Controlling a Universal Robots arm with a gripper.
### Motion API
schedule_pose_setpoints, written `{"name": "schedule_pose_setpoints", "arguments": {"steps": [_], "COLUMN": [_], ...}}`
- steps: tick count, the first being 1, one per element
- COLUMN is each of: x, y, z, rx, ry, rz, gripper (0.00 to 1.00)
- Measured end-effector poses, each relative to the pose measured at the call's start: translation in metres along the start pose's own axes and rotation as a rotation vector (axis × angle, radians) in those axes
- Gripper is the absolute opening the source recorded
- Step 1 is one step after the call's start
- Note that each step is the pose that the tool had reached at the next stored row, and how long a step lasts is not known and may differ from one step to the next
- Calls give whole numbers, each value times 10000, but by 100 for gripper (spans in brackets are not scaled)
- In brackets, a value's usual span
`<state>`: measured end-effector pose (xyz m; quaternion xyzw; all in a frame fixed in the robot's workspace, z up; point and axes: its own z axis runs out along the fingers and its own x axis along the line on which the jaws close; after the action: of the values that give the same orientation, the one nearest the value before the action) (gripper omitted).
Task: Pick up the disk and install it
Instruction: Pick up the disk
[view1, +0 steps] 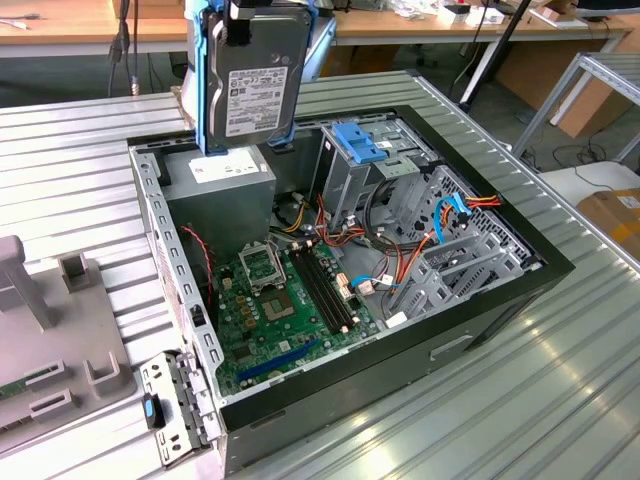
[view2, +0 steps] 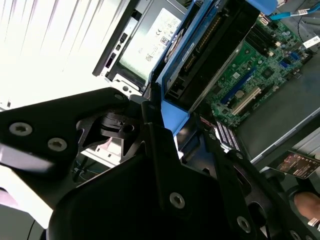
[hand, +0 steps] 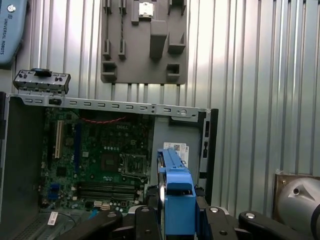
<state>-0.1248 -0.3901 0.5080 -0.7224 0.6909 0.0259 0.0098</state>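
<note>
The disk (view1: 255, 75) hangs upright above the back of the open computer case (view1: 520, 275), label facing the exterior camera, with its blue carrier frame along the edges. My gripper (view1: 238, 22) is shut on its upper part. In the first wrist view the black fingers (hand: 212, 216) clamp either side of the blue carrier (hand: 176, 192), which points down toward the power-supply box. In the second wrist view the disk (view2: 212, 47) stretches away from the fingers (view2: 160, 150), above the power-supply box (view2: 150, 42). The metal drive cage with its blue latch (view1: 360, 145) stands just to the exterior view's right of the disk.
The grey power-supply box (view1: 220, 190) sits directly below the disk. Orange and blue cables (view1: 455, 210) lie beside the cage. A grey fixture block (view1: 50, 340) and a loose metal front bracket (view1: 175, 410) rest on the ribbed table at the exterior view's left.
</note>
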Motion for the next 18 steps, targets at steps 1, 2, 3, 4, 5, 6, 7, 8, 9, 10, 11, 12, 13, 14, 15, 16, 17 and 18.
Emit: {"name": "schedule_pose_setpoints", "arguments": {"steps": [1, 2, 3, 4, 5, 6, 7, 8, 9, 10, 11, 12, 13, 14, 15, 16, 17, 18], "x": [3, 8, 11, 13, 18, 23, 33, 40, 47, 56, 71, 76, 82, 89, 97, 101, 107, 112], "y": [-1, -3, -4, -5, -7, -9, -12, -14, -15, -17, -20, -21, -22, -24, -26, -27, -28, -30], "z": [0, 0, -1, -1, -1, -1, -2, -2, -2, -3, -4, -4, -4, -5, -5, -5, -6, -6], "rx": [0, 0, 0, 0, 0, 0, 0, 0, 1, 0, 1, 1, 1, 0, 0, 1, 0, 0], "ry": [0, 0, 0, 0, 0, 0, 0, 0, 0, 0, 0, -1, 0, 0, 0, -1, 0, 0], "rz": [0, 0, 1, 1, 1, 1, 0, 1, 0, 0, 1, 1, 1, 1, 1, 1, 1, 1], "gripper": [36, 36, 36, 36, 36, 36, 36, 36, 36, 36, 36, 36, 36, 36, 36, 36, 36, 36]}}
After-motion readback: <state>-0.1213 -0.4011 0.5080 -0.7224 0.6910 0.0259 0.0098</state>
